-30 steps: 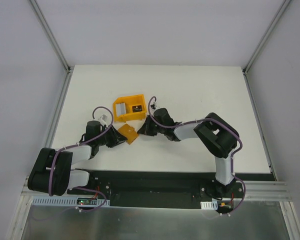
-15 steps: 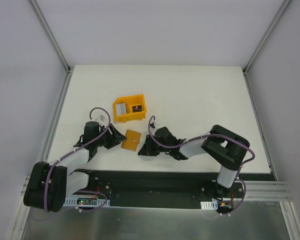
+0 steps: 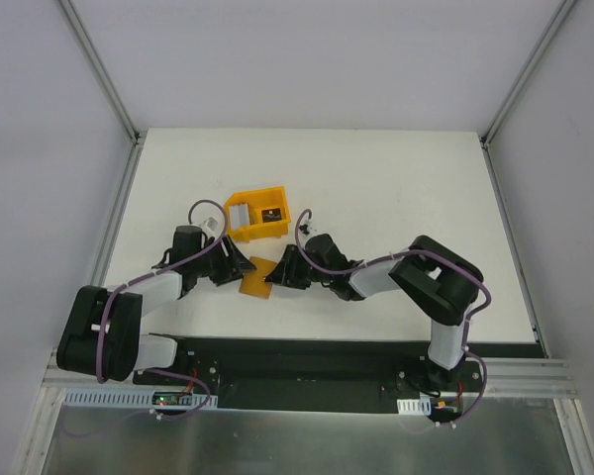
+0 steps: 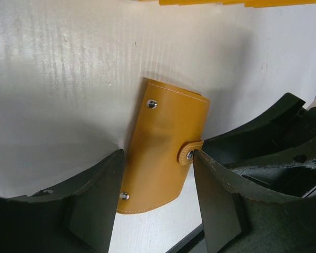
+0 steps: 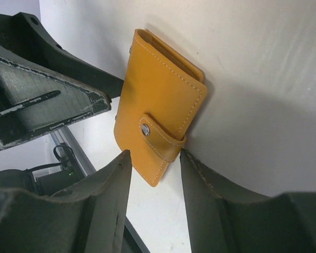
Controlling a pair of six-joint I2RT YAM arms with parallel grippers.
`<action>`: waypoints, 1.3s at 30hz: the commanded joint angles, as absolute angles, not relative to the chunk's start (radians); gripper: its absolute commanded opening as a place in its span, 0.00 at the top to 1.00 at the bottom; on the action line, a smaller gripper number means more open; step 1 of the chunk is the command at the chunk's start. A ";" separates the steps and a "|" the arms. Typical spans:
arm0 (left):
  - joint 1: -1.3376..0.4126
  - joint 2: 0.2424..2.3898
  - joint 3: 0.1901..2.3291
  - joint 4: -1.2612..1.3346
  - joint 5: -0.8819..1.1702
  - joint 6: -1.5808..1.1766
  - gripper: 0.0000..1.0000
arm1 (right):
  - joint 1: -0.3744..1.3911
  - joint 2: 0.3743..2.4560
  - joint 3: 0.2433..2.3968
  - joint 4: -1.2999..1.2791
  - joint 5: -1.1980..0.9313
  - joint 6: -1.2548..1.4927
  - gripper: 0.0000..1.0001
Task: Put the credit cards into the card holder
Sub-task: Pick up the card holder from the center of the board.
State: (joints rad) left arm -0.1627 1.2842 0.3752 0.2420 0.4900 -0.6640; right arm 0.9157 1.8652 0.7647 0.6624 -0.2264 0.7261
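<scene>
As card holder (image 3: 258, 278) lies shut | left pincer (image 3: 240, 267), right pincer (image 3: 282, 269) flank (parted)

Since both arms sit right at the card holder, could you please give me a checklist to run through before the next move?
1. The card holder lies flat on the table: ok.
2. Its snap tab is undone: not ok, it is fastened.
3. The left gripper is open and empty: ok.
4. The right gripper is open and empty: ok.
5. The credit cards show in the yellow bin: ok for a grey one; how many, cannot tell.
</scene>
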 commanded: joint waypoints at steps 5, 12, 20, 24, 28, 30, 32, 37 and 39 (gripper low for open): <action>-0.170 1.370 0.377 0.201 0.554 -0.623 0.51 | 0.913 1.942 0.795 0.713 -0.252 0.772 0.57; -0.173 1.333 0.345 0.291 0.612 -0.657 0.62 | 0.902 1.950 0.784 0.775 -0.273 0.784 0.70; -0.173 1.247 0.359 0.230 0.546 -0.632 0.50 | 0.867 1.898 0.661 0.961 -0.313 0.793 0.99; -0.173 1.192 0.360 0.262 0.563 -0.640 0.42 | 0.861 1.847 0.595 1.083 -0.357 0.788 0.99; -0.173 1.184 0.356 0.351 0.653 -0.655 0.36 | 0.862 1.799 0.531 1.204 -0.385 0.798 0.99; -0.173 1.199 0.350 0.409 0.712 -0.669 0.35 | 0.865 1.775 0.508 1.239 -0.400 0.798 1.00; -0.173 1.221 0.342 0.457 0.750 -0.684 0.35 | 0.868 1.752 0.477 1.293 -0.396 0.798 0.99; -0.173 1.250 0.298 0.630 0.839 -0.758 0.35 | 0.871 1.727 0.445 1.322 -0.388 0.795 0.99; -0.178 1.261 0.287 0.692 0.868 -0.787 0.35 | 0.873 1.733 0.445 1.344 -0.382 0.799 0.99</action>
State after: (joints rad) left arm -0.1646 1.2438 0.3115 0.5049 0.7567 -0.7223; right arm 0.8639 1.7615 0.4473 1.2087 -0.3725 0.7998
